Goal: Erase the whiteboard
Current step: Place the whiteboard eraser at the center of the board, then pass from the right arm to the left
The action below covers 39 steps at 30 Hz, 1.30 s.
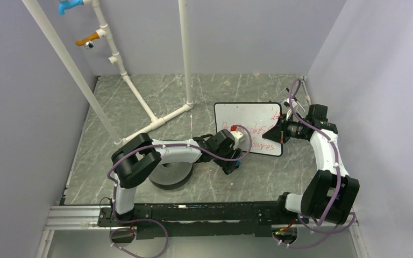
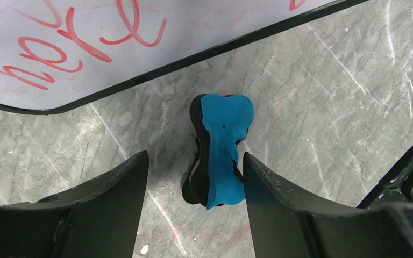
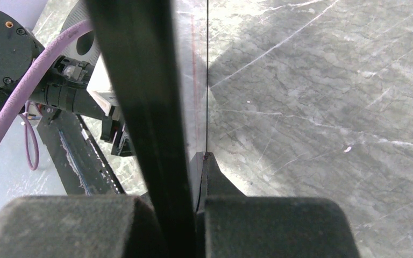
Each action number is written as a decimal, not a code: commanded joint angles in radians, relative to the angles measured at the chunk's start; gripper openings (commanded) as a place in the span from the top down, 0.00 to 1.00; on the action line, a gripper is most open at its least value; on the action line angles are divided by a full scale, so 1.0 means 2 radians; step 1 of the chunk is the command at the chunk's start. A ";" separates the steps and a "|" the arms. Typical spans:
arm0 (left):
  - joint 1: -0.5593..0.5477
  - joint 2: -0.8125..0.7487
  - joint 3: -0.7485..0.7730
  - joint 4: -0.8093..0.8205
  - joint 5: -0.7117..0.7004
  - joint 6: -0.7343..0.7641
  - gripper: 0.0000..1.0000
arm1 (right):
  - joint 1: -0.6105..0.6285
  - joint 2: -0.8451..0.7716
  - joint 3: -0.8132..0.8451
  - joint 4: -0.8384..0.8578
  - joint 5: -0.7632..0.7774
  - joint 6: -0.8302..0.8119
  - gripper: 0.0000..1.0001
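Observation:
The whiteboard (image 1: pixel 242 115) lies at the right of the table with red handwriting across its lower half. My right gripper (image 1: pixel 278 130) is shut on its right edge. In the right wrist view the board (image 3: pixel 196 80) shows edge-on, running up from between that gripper's (image 3: pixel 193 177) fingers. My left gripper (image 1: pixel 232 165) sits just off the board's near left corner. In the left wrist view it (image 2: pixel 193 161) stands open around the blue-and-black eraser (image 2: pixel 223 140), which rests on the table against the right finger (image 2: pixel 279 199), apart from the left one. The board's written corner (image 2: pixel 193 27) lies just beyond.
A black disc (image 1: pixel 168 174) lies under the left arm's elbow. A white pipe frame (image 1: pixel 156 115) crosses the table's left and back. Grey walls close in the left, back and right sides. A metal rail (image 1: pixel 193 212) runs along the near edge.

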State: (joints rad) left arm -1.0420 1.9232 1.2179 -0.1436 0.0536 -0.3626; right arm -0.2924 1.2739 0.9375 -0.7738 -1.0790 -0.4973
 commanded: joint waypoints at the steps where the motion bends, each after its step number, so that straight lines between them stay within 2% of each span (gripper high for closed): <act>1: -0.001 -0.023 0.017 0.003 -0.012 -0.001 0.32 | -0.002 -0.012 0.005 0.023 -0.036 -0.008 1.00; 6: 0.003 -0.072 -0.013 0.038 0.008 0.008 0.25 | -0.002 -0.011 0.005 0.020 -0.039 -0.010 1.00; 9: 0.026 -0.110 -0.042 0.074 0.048 0.005 0.21 | -0.002 -0.011 0.006 0.015 -0.041 -0.015 1.00; 10: 0.040 -0.123 -0.056 0.093 0.069 0.002 0.19 | -0.001 -0.010 0.007 0.012 -0.042 -0.018 1.00; 11: 0.057 -0.138 -0.072 0.115 0.097 0.000 0.07 | -0.001 -0.011 0.007 0.010 -0.044 -0.021 1.00; 12: 0.076 -0.152 -0.091 0.139 0.130 -0.003 0.01 | -0.001 -0.011 0.009 0.005 -0.048 -0.027 1.00; 16: 0.159 -0.207 -0.150 0.213 0.223 -0.015 0.01 | 0.002 -0.008 0.025 -0.022 -0.065 -0.063 1.00; 22: 0.259 -0.261 -0.176 0.235 0.272 -0.008 0.01 | 0.003 -0.014 0.081 -0.034 -0.092 -0.056 1.00; 25: 0.303 -0.260 -0.197 0.300 0.308 -0.041 0.01 | 0.011 -0.008 0.111 -0.062 -0.100 -0.062 1.00; 27: 0.321 -0.246 -0.208 0.371 0.340 -0.085 0.01 | 0.018 -0.002 0.133 -0.091 -0.113 -0.076 1.00; 32: 0.325 -0.206 -0.201 0.498 0.388 -0.131 0.01 | 0.039 0.003 0.176 -0.138 -0.154 -0.073 1.00; 39: 0.323 -0.150 -0.213 0.702 0.431 -0.252 0.01 | 0.062 -0.023 0.158 -0.049 -0.179 0.044 1.00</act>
State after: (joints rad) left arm -0.3897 1.5837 0.8059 0.9096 0.8246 -0.6910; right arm -0.1886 1.2781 1.2427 -0.9916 -1.2930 -0.5354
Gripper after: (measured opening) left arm 0.994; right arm 0.028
